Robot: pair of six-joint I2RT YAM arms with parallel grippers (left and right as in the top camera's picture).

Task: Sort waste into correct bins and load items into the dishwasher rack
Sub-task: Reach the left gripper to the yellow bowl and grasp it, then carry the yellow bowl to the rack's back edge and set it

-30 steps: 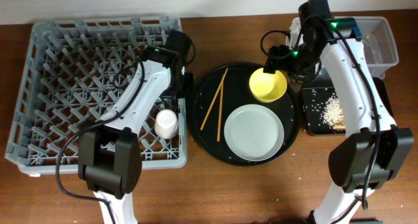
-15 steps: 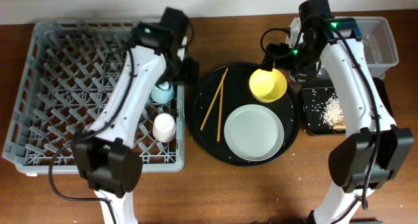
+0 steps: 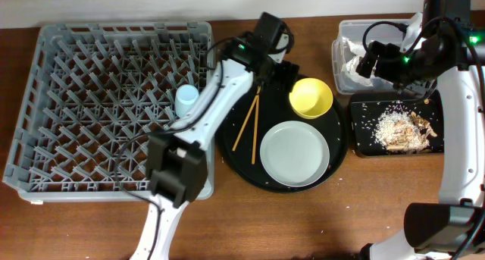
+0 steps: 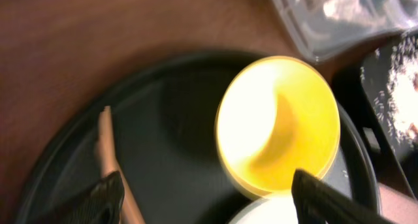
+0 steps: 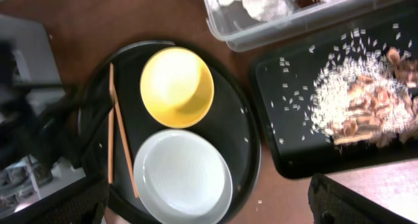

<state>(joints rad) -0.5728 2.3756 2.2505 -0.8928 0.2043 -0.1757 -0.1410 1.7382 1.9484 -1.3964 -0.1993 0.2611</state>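
Observation:
The light-blue cup [image 3: 186, 99] stands in the grey dishwasher rack [image 3: 83, 101]. My left gripper [image 3: 286, 72] [image 4: 209, 208] hangs open over the round black tray, just left of the yellow bowl [image 3: 311, 98] [image 4: 277, 123], holding nothing. The pale grey plate [image 3: 295, 155] [image 5: 184, 178] and the chopsticks [image 3: 248, 123] [image 5: 121, 139] lie on that tray. My right gripper [image 3: 373, 63] [image 5: 209, 211] is open and empty, high over the clear tub [image 3: 345, 32] [image 5: 294, 28], which holds the white napkin [image 3: 355, 63]. Rice and tan food scraps [image 3: 402, 130] [image 5: 359, 106] lie in the shallow black tray [image 3: 360, 142].
The round black tray [image 3: 235, 150] sits between the rack and the two bins. My left arm [image 3: 220, 93] stretches from the rack's right edge across to it. A few rice grains lie loose on the wooden table [image 3: 318, 230].
My left arm swung from the rack to over the round tray, leaving the light-blue cup in the rack with its jaws open. My right arm moved from the yellow bowl to over the bins.

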